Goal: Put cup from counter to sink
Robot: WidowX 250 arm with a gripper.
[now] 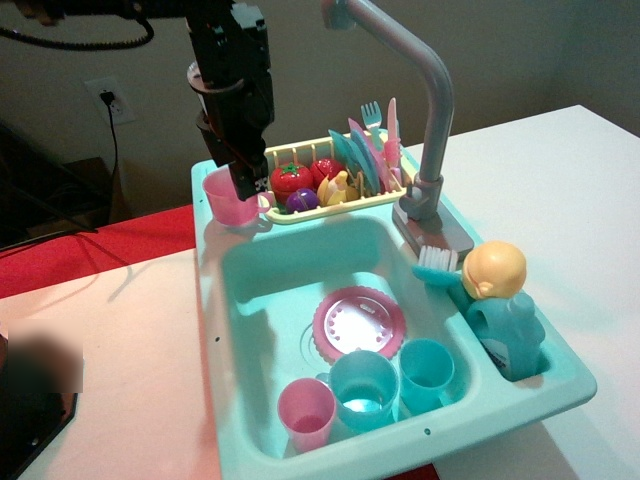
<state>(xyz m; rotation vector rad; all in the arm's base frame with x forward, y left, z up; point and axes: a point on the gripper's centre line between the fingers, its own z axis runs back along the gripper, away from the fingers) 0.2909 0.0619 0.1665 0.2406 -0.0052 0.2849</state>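
Observation:
The pink teacup (226, 201) stands upright on the turquoise counter (206, 240) at the back left corner of the sink unit, its small handle pointing right. My black gripper (246, 182) hangs straight down over the cup's right rim. Its fingertips (243, 176) reach the rim by the handle, and the jaws look open, with one finger dipping into the cup. The cup still rests on the ledge. The deep turquoise sink (275, 270) lies in front of it, with the tall grey faucet (432, 110) at its back right.
The basin holds a pink plate (358, 322), two turquoise cups (364, 391), (427, 372) and a pink tumbler (306, 412). A yellow dish rack (330, 178) with toy food and cutlery stands right of the cup. A soap bottle (503, 315) and brush (438, 266) sit at the right.

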